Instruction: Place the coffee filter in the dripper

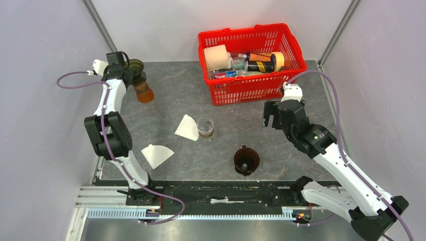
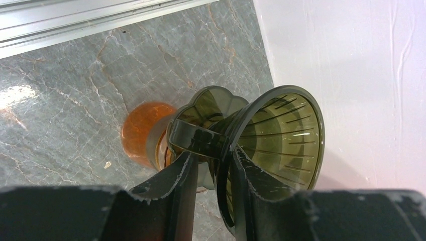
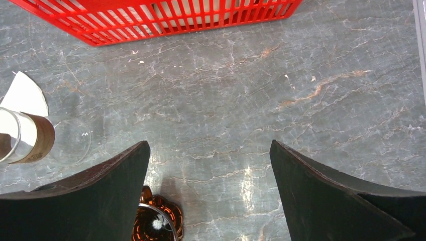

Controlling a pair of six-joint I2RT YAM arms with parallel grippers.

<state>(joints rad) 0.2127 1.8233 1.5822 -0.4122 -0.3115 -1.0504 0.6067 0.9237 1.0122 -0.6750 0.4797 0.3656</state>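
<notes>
Two white coffee filters lie flat on the table, one (image 1: 187, 127) beside a small glass cup (image 1: 205, 127), the other (image 1: 156, 154) nearer the left arm. An olive-green dripper (image 1: 135, 65) (image 2: 286, 130) sits tilted on an amber glass vessel (image 1: 143, 92) (image 2: 143, 130) at the back left. My left gripper (image 1: 128, 69) (image 2: 213, 155) straddles the dripper's rim; its jaws are parted, with a gap showing between the left finger and the rim. A brown dripper (image 1: 246, 160) (image 3: 155, 223) stands near the front. My right gripper (image 1: 272, 116) (image 3: 209, 145) hangs wide open above bare table, holding nothing.
A red basket (image 1: 251, 88) (image 3: 150, 25) holding a paper roll, bottles and tape stands at the back right. The glass cup (image 3: 25, 138) and a filter's edge (image 3: 22, 93) show at the left of the right wrist view. White walls close in on both sides.
</notes>
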